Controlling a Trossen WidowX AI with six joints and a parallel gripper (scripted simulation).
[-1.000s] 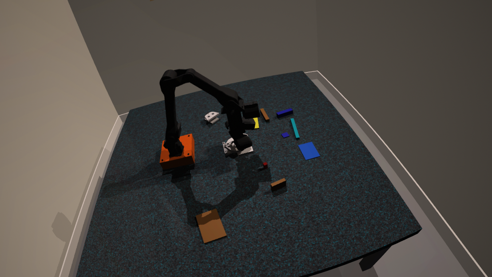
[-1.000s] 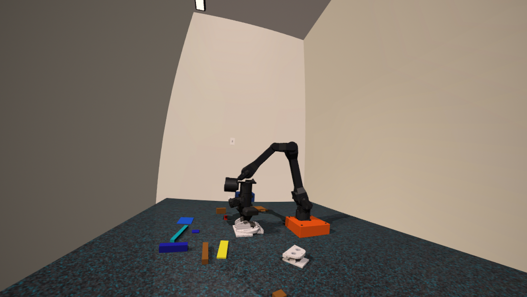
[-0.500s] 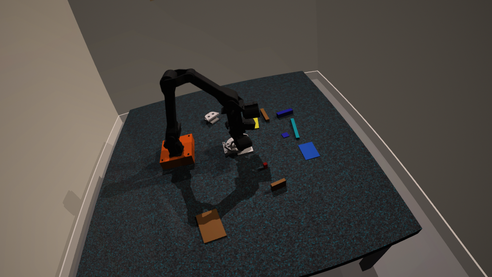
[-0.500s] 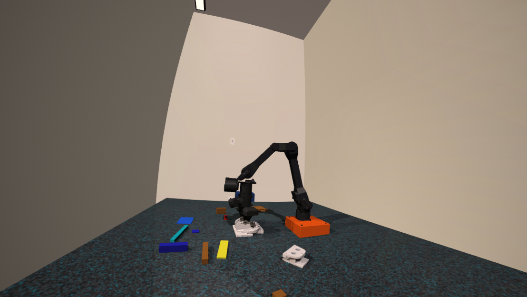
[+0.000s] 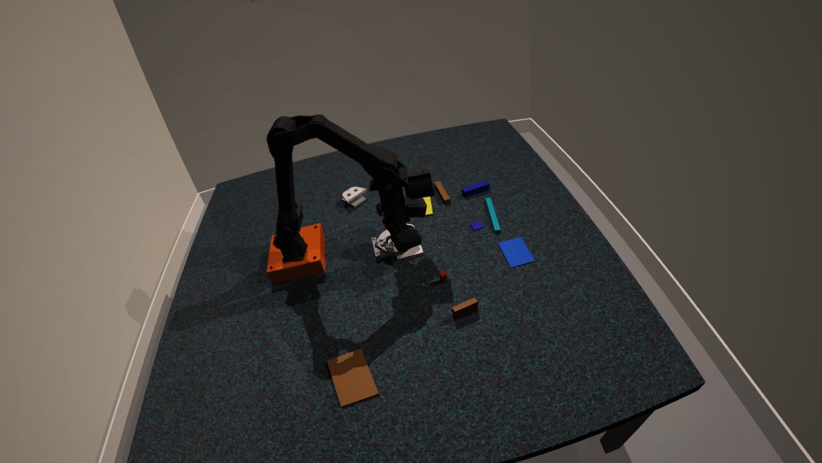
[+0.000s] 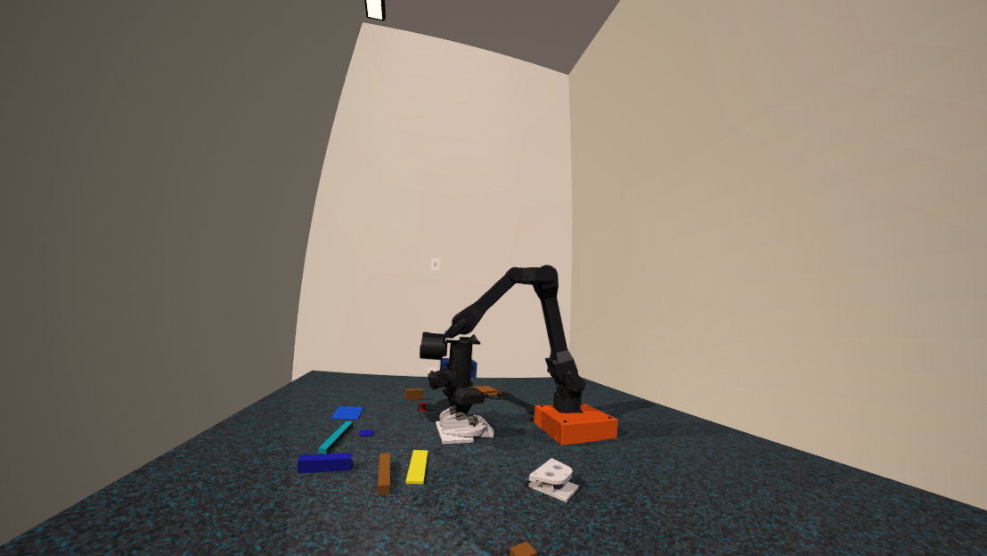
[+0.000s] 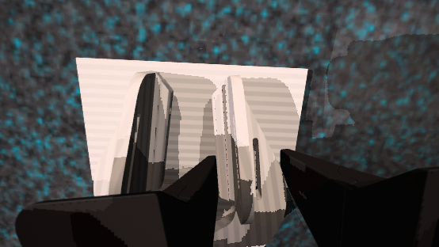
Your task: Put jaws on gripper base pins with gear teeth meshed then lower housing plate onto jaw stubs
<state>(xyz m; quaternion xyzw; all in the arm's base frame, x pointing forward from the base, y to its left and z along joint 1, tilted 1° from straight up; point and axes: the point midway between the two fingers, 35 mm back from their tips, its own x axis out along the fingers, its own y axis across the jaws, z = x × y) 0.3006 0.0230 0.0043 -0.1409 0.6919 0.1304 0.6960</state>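
The white gripper base (image 7: 97,95) (image 6: 455,437) lies flat on the table. In the wrist view one jaw (image 7: 160,131) stands over its left half. A second white jaw (image 7: 238,115), with a dark slot, stands over its right half, with a narrow gap between the two. My gripper (image 7: 248,160) is shut on this right jaw, one finger on each side. The lower ends, pins and gear teeth are mostly hidden, so I cannot tell whether the teeth mesh. The white housing plate (image 5: 352,192) (image 6: 552,472), with two holes, sits apart from the base and looks tilted.
The orange arm mount (image 5: 316,247) (image 6: 587,431) stands beside the gripper base. A yellow bar (image 5: 428,205) (image 6: 417,467), teal bar (image 5: 492,215), dark blue bar (image 5: 476,189), blue plate (image 5: 516,251), red piece (image 5: 443,276), brown block (image 5: 465,309) and brown plate (image 5: 356,382) lie around.
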